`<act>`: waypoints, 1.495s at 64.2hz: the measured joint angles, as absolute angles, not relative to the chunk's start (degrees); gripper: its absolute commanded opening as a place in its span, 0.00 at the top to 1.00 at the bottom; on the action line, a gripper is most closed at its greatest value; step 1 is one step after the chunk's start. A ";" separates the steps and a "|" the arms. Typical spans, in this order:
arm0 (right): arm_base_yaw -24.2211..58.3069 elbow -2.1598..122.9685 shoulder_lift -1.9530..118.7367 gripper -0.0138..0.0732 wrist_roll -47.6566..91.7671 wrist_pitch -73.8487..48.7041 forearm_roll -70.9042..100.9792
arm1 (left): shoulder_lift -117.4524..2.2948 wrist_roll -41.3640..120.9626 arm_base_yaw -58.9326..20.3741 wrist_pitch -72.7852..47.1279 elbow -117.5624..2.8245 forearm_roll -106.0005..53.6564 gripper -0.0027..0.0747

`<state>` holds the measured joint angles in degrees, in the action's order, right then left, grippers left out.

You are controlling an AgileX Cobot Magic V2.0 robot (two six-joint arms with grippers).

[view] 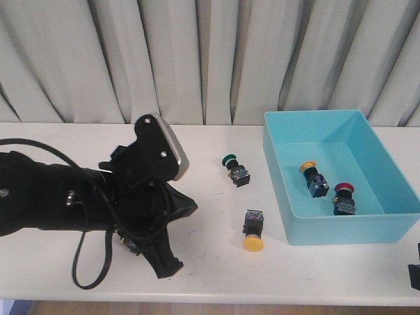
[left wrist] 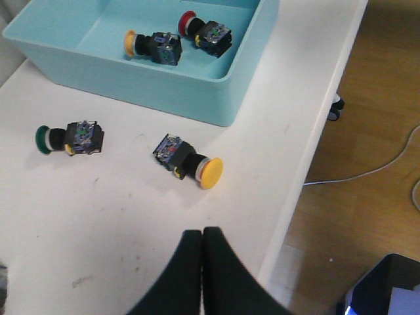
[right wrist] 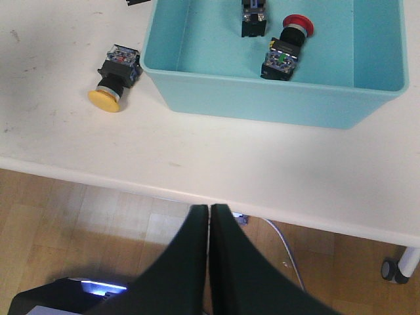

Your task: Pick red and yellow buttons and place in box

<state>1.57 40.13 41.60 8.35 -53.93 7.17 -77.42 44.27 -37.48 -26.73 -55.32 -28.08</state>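
A yellow button (view: 252, 235) lies on its side on the white table, just left of the turquoise box (view: 289, 216); it also shows in the left wrist view (left wrist: 193, 165) and the right wrist view (right wrist: 115, 77). Inside the box lie a yellow button (view: 313, 176) and a red button (view: 343, 197). My left gripper (left wrist: 202, 233) is shut and empty, well above the table's front left, some way short of the loose yellow button. My right gripper (right wrist: 209, 210) is shut and empty, beyond the table's front edge, over the floor.
A green-capped button (view: 236, 169) lies on the table left of the box. The left arm with its cables (view: 85, 197) covers the table's left front. Grey curtains hang behind. The table's front edge (right wrist: 197, 184) runs close to the box.
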 measured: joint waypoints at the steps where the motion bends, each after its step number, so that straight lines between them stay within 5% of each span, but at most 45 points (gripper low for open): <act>1: 1.57 40.13 41.60 0.85 8.35 -53.93 7.17 | -77.09 42.96 -37.48 -26.56 -55.32 -26.97 0.98; 21: 1.57 40.13 41.60 0.85 8.35 -53.93 7.57 | -63.89 6.25 -28.77 -25.65 -53.17 2.70 0.98; 53: 1.57 40.13 41.60 0.85 8.35 -53.93 7.64 | -16.11 2.72 -4.07 -8.19 -11.17 0.50 0.98; 74: 1.57 40.13 41.60 0.85 8.35 -53.93 7.64 | -0.27 -7.57 -1.98 -6.57 1.45 2.48 0.98; 96: 1.57 40.13 41.60 0.85 8.35 -54.74 7.66 | 0.63 -7.79 -1.98 -0.89 1.52 3.09 0.98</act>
